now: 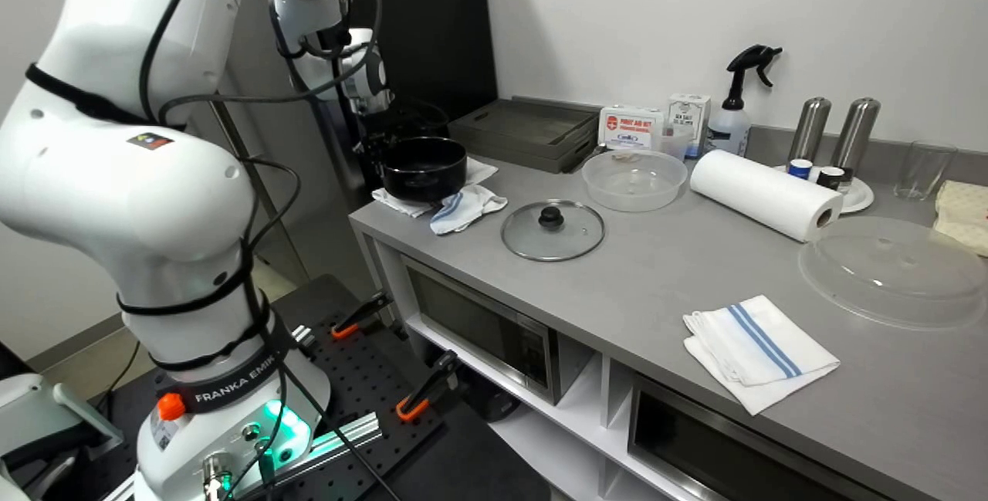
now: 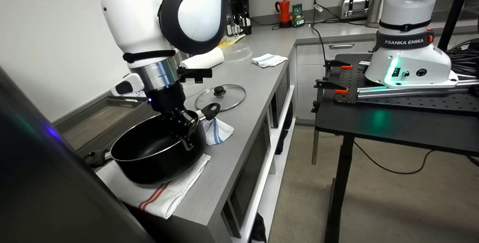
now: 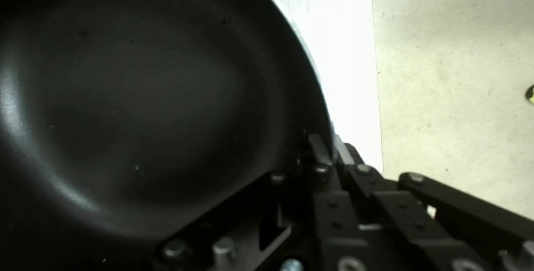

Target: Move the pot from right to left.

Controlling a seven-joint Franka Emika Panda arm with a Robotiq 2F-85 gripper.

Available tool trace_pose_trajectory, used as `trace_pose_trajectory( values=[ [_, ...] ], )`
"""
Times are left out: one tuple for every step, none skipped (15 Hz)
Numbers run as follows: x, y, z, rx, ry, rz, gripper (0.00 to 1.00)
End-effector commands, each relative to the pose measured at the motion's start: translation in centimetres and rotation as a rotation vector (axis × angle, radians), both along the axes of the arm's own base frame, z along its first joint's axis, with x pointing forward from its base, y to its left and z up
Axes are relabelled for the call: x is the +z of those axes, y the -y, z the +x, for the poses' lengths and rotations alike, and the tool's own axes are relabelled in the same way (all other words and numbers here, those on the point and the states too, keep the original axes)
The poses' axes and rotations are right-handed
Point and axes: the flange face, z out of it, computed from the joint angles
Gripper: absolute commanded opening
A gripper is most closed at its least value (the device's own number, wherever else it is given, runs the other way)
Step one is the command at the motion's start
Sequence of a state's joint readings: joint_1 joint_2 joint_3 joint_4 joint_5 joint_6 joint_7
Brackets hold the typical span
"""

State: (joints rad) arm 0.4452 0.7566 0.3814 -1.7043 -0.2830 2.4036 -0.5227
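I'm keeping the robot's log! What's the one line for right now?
pot: over red-striped towel | gripper: closed on pot's edge | glass lid: on counter, off pot

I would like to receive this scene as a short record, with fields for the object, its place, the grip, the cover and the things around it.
object: pot
place: end of the counter, over the red-striped towel; resting on it or slightly lifted, cannot tell
grip: claw shut on the pot's rim, one jaw inside, one outside
cover: none on the pot; lid lies on the counter, knob up
beside the pot: blue-striped towel, on the lid's side
farther along: folded towel; paper roll on its side
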Motion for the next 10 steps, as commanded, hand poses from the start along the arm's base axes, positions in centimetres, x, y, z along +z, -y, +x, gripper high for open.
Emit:
trace_pose_trajectory(
  values=[
    [0.9,-1.6,1.3,-0.022,0.016,-0.008,0.01],
    [0.7,-1.7,1.5,-0.027,0.017,-0.011,0.01],
    [0.5,-1.9,1.7,-0.031,0.015,-0.011,0.01],
    [0.3,-2.1,1.8,-0.036,0.019,-0.013,0.01],
    [0.1,-2.3,1.9,-0.037,0.016,-0.016,0.01],
    [-0.2,-2.6,2.1,-0.042,0.020,-0.020,0.01],
    [-0.5,-2.7,2.2,-0.046,0.020,-0.024,0.01],
    [-0.8,-2.9,2.3,-0.049,0.017,-0.027,0.01],
    [-1.2,-3.0,2.5,-0.053,0.019,-0.034,0.01],
    [-1.6,-3.1,2.6,-0.055,0.013,-0.038,0.01]
  ],
)
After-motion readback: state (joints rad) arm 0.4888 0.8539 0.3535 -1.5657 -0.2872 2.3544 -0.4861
